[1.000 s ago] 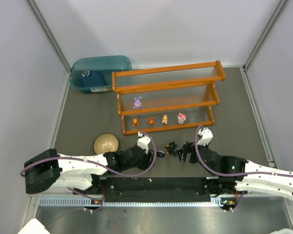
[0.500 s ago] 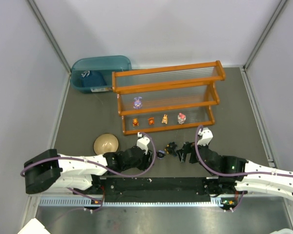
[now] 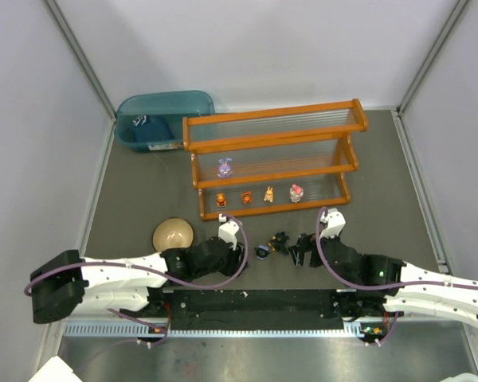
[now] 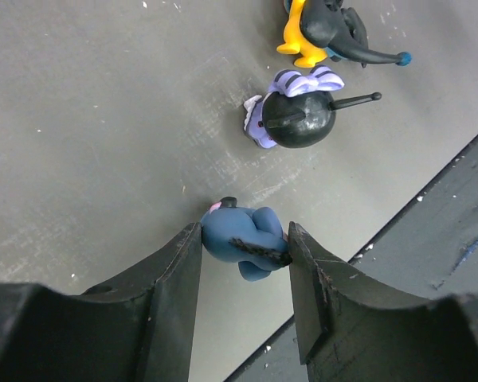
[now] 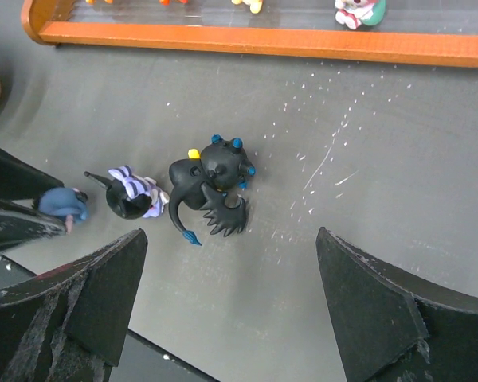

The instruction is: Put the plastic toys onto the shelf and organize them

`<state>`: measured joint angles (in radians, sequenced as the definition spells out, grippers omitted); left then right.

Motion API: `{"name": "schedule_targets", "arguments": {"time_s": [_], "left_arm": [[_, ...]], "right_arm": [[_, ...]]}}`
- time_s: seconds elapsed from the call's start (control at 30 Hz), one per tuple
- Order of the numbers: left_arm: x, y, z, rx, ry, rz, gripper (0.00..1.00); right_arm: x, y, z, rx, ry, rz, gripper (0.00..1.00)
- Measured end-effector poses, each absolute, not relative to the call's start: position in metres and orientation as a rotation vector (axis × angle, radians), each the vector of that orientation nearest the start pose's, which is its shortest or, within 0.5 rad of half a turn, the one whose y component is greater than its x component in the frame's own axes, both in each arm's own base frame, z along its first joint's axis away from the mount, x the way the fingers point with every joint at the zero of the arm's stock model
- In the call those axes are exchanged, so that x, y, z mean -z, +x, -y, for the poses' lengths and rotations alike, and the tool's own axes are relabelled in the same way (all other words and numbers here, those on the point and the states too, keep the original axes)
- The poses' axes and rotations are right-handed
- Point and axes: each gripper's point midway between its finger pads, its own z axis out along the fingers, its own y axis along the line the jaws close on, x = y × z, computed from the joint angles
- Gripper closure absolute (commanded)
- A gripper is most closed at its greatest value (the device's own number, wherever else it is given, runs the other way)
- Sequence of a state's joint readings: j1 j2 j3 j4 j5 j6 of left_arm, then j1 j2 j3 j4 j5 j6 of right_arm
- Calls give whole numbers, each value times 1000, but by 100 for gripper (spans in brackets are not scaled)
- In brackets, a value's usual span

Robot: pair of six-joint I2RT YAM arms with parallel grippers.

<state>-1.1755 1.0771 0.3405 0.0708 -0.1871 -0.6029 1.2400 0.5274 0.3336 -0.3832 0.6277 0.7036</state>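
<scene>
**A:** Gray matting covers the table, with the shelf toward 12 o'clock. Why are three toys off it?

**B:** They lie at its 6 o'clock side, probably so both arms can reach them. Four small figurines line the lowest tier, and the purple bunny stands one tier up.

**A:** And the left gripper?

**B:** It is clamped on the dark-blue figurine, a finger against each flank. The toy lies on the mat, not lifted as far as I can tell. Squeezing across the narrow body likely gives the firmest hold.

**A:** The arms?

**B:** The left arm stretches low from 8 o'clock, wrist tipped down. The right arm mirrors it from 4 o'clock. The right gripper hangs spread wide and empty, with the black dragon figure at its 9 o'clock. A round black toy with a purple bow lies between the dragon and the blue one.
</scene>
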Motion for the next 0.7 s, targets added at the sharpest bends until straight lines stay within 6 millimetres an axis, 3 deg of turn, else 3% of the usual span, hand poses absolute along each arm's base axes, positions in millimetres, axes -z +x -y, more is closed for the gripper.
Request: {"name": "schedule_targets", "arguments": {"time_s": [0.2, 0.47, 0.57, 0.7], "left_arm": [[-78, 125, 262, 789, 481, -2223, 100], [-159, 142, 267, 881, 293, -2135, 100], [-173, 142, 269, 908, 254, -2137, 100], [-173, 141, 268, 917, 220, -2161, 100]], "right_arm": [[-111, 140, -189, -519, -389, -1998, 11], [-132, 99, -241, -565, -756, -1768, 9], [-142, 86, -264, -594, -835, -1670, 9], [-161, 83, -283, -631, -837, -1568, 9]]}}
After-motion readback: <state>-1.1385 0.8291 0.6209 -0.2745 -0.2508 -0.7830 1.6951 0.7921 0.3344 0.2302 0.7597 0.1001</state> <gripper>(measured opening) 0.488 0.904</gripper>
